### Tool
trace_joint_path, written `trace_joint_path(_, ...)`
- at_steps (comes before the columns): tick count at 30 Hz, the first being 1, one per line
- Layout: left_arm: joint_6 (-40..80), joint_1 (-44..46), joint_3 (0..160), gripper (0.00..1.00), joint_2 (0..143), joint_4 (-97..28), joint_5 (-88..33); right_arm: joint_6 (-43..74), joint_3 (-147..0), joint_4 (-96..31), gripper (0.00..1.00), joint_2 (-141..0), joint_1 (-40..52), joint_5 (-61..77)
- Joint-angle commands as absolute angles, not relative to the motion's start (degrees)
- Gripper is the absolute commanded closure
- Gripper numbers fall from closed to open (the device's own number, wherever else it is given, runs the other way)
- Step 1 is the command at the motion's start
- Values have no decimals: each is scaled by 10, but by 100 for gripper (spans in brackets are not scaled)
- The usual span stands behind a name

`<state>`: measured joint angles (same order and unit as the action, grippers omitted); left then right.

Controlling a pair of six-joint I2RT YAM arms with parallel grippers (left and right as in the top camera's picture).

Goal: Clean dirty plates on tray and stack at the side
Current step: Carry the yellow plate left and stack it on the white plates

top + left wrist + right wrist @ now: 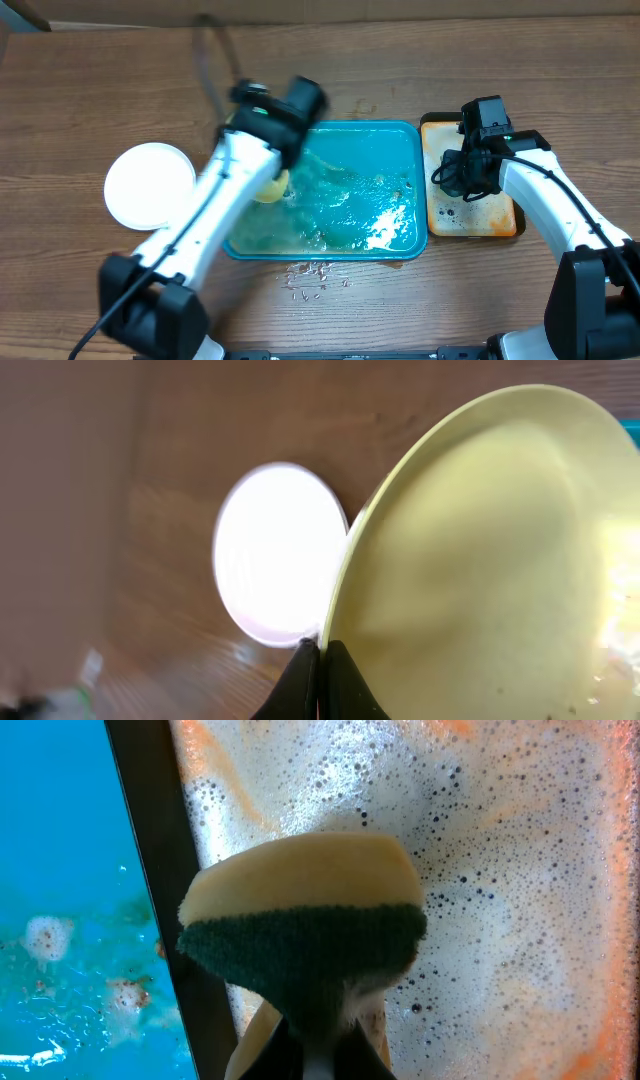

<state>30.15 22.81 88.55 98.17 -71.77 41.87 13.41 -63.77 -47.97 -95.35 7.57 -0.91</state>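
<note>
My left gripper [322, 656] is shut on the rim of a pale yellow-green plate [490, 550], which it holds tilted on edge. From overhead, that plate [270, 187] shows under the left arm at the left end of the teal tray [350, 135], which is wet and foamy. A white plate [150, 185] lies flat on the table left of the tray, and the same white plate [278, 550] appears behind the held plate's rim. My right gripper [322, 1045] is shut on a yellow sponge with a green scrub side [300, 920], over the orange tray [520, 870].
The orange tray [470, 215] with its black rim [150, 870] stands right of the teal tray and is covered in soapy foam. Water drops [315, 275] lie on the wooden table in front of the teal tray. The left arm crosses the tray's left edge.
</note>
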Motion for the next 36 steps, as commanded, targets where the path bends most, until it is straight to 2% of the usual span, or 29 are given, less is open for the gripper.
trace_joint_path(1,267,145,899,96,938,-703,251,130,-637,-476,95,-953,74,-17)
trace_joint_path(6,215,-1,898,96,936,-694,109,130,-637,-477,95,-953,74,-17)
trace_joint_path(13,214,-181,897,96,956,-688,91,130,-637,-477,95,-953,74,-17)
trace_joint_path(17,214,-239,897,96,968,-668,91,130,-637,-479,95,-953,74,-17)
trace_joint_path(25,213,-276,897,96,1005,-658,94,130,-637,-482,95,-953,74,-17)
trace_joint_path(26,213,-277,897,87,1008,-659,94,130,-637,-482,95,-953,74,-17)
trace_joint_path(27,213,-277,897,75,1010,-661,94,130,-637,-482,95,-953,74,-17)
trace_joint_path(28,213,-277,897,57,1010,-662,93,130,-637,-482,95,-953,74,-17)
trace_joint_path(29,213,-277,897,48,1010,-662,93,130,-637,-482,95,-953,74,-17)
trace_joint_path(32,198,-277,897,40,1010,-667,69,130,-637,-483,95,-953,74,-17)
trace_joint_path(36,172,-277,897,37,1010,-689,-22,130,-637,-483,94,-953,74,-17)
